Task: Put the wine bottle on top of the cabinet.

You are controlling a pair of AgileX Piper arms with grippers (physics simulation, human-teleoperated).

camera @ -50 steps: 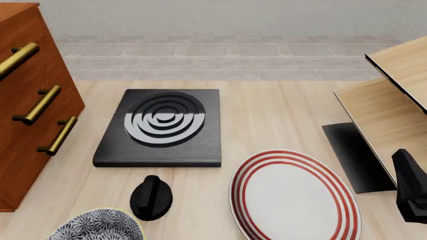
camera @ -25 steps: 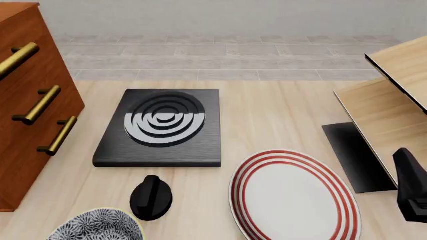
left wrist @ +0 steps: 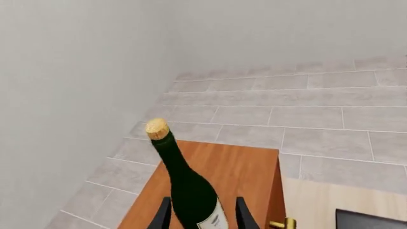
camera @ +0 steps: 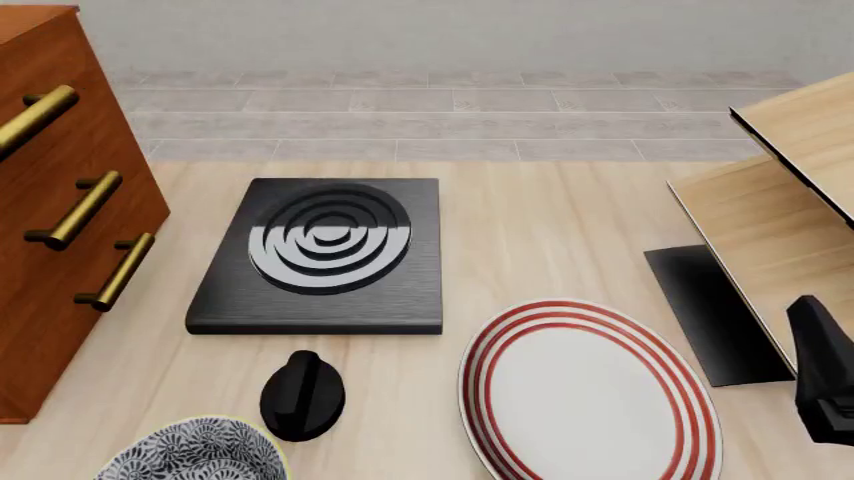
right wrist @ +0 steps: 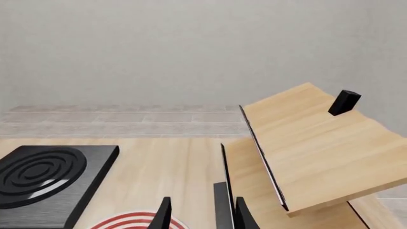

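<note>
In the left wrist view the wine bottle (left wrist: 188,187), dark green with a tan cork and a white label, stands upright between the fingers of my left gripper (left wrist: 203,215). It is over the top of the reddish-brown cabinet (left wrist: 237,168). A thin strip of wood shows between the bottle and each finger, so the gripper looks open around it. The bottle's base is hidden. The cabinet (camera: 54,250) with brass handles stands at the left edge of the front view, where neither bottle nor left arm shows. My right gripper (right wrist: 202,215) is open and holds nothing, low at the right (camera: 825,385).
On the table lie a black slab with concentric rings (camera: 320,250), a red-striped plate (camera: 587,395), a black knob (camera: 303,395) and a patterned bowl (camera: 194,460). Pale slanted wooden furniture (camera: 787,220) with a black base (camera: 707,315) fills the right side.
</note>
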